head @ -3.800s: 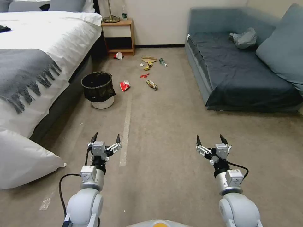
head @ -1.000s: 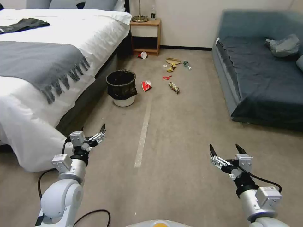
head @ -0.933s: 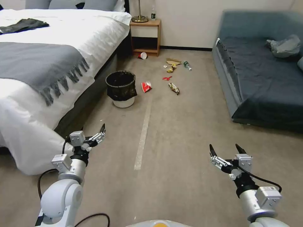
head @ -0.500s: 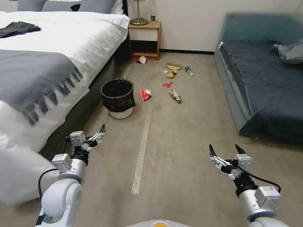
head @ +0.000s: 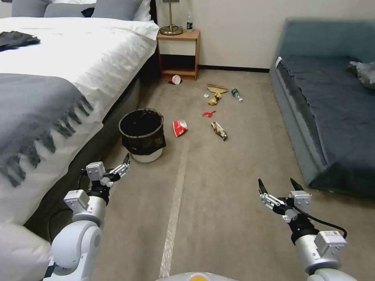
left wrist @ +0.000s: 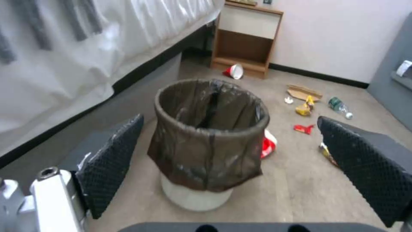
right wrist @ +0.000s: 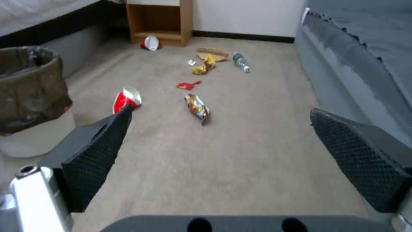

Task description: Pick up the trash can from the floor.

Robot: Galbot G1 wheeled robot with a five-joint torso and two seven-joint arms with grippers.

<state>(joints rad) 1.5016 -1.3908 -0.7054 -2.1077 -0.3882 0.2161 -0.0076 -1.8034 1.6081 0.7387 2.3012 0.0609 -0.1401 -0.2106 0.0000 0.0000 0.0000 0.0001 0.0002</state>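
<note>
Since the picture of half a second ago the whole head view has shifted: the camera has come nearer the bed, and the small round white trash can lined with a black plastic bag [head: 142, 134] now sits lower and larger in view, while both arms hold the same pose against the frame. The trash can stands upright on the beige-brown short-pile carpet floor [head: 234, 175], just beside the white-sheeted bed with its grey fringed blanket [head: 50, 93], at about 11 o'clock from the robot. In the left wrist view the trash can [left wrist: 210, 141] stands between the two black dimpled pads [left wrist: 112, 161], not touching either. The left gripper [head: 117, 166] hangs above the carpet near the can, at about 7 o'clock from it, its fingers spread wide and empty. The right gripper [head: 278, 186] hovers at about 2 o'clock from the robot, well apart from the can, also spread wide and empty. A pale tape strip [head: 174, 210] runs along the carpet between the arms. A crushed red-and-white paper cup [head: 179, 127] lies just beside the can at its 2 o'clock. Beyond it lies scattered litter: a yellow-and-brown snack wrapper [head: 219, 130], a red scrap [head: 208, 114] and a green plastic bottle [head: 236, 94]. A dark blue-grey sofa [head: 332, 117] stands at 2 o'clock, and a wooden nightstand [head: 179, 52] at 12 o'clock.
</note>
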